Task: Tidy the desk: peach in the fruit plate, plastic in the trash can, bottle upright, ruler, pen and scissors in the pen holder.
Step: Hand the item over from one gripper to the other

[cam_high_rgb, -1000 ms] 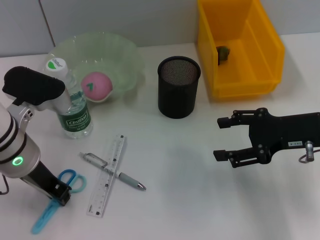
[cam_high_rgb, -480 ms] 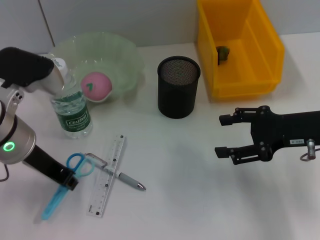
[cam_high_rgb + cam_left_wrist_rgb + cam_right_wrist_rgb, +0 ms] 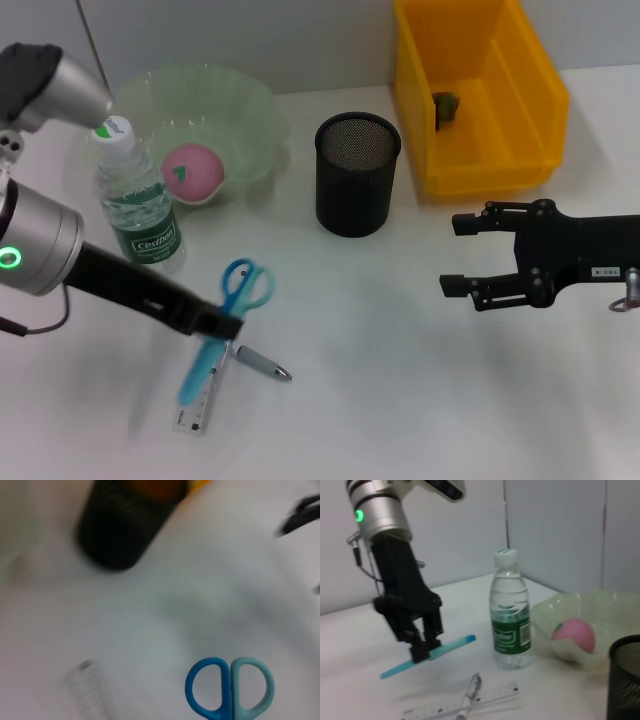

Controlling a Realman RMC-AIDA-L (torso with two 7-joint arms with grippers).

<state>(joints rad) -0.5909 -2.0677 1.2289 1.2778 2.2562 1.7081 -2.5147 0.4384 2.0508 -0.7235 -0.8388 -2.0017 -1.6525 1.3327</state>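
My left gripper (image 3: 220, 325) is shut on the blue scissors (image 3: 243, 287) and holds them in the air above the ruler (image 3: 197, 404) and the grey pen (image 3: 257, 362), handles toward the black mesh pen holder (image 3: 357, 186). The right wrist view shows that left gripper (image 3: 424, 649) clamped on the scissors (image 3: 456, 643) over the pen (image 3: 471, 692) and ruler (image 3: 470, 706). The bottle (image 3: 137, 205) stands upright beside the green fruit plate (image 3: 250, 100), with the pink peach (image 3: 192, 172) inside it. A small piece of plastic (image 3: 447, 105) lies in the yellow trash can (image 3: 535, 95). My right gripper (image 3: 452, 255) hovers open at the right.
In the left wrist view the scissors' handles (image 3: 230, 687) hang over the white table, with the pen holder (image 3: 120, 535) farther off. The trash can stands at the back right, close behind the right arm.
My left arm has lifted the scissors from the table's front left and carried them right, over the ruler and pen. The right gripper drifted slightly right.
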